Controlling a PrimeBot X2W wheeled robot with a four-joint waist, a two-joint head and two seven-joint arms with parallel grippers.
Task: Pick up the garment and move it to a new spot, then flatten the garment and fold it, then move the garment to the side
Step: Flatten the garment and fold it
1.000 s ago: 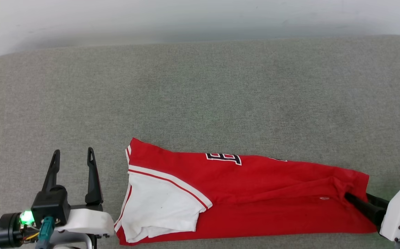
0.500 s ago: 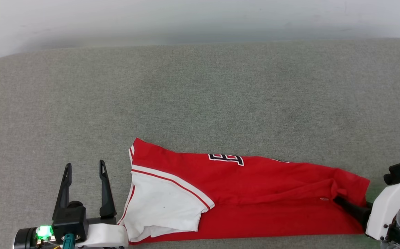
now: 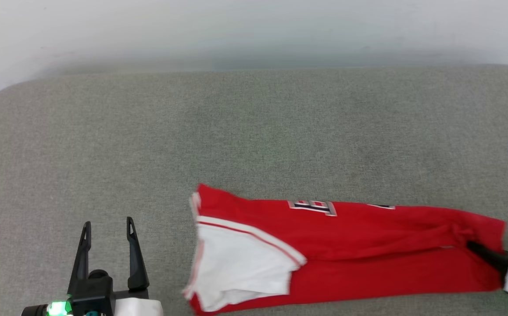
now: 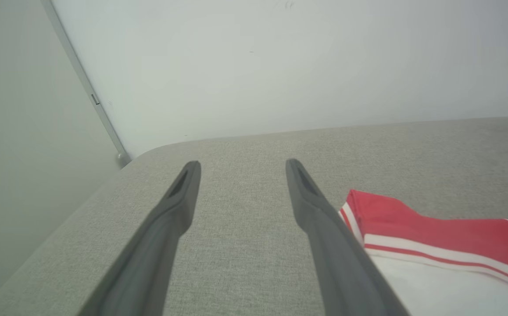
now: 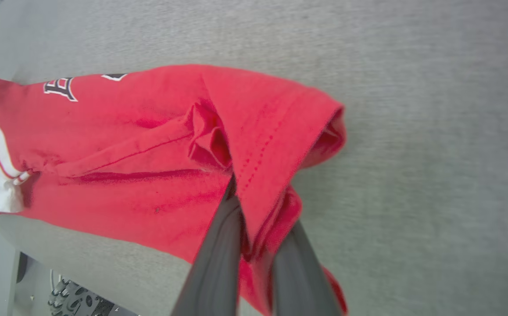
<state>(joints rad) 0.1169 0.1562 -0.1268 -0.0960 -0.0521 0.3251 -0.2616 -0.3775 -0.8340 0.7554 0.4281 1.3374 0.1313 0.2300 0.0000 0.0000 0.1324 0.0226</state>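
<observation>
Grey upholstered cushion (image 3: 254, 131) below a pale wall carries the shirt (image 3: 368, 245), folded lengthwise near the front edge. At its hem end the right gripper (image 5: 254, 219) is pinched on bunched cloth. The left gripper (image 3: 108, 224) stands spread and empty near the white sleeve (image 3: 241, 263). Light, limp cloth (it will likely sag and drag), so a second hold at the sleeve end looks wise.

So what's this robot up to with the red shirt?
It is handling a red and white jersey that lies in a long strip on a grey padded surface. Its right gripper is pinched shut on the hem end, with cloth bunched in the grip. Its left gripper stands open beside the white sleeve end, touching nothing. Most of the jersey lies on the surface, so the grab looks made but not the lift.
</observation>
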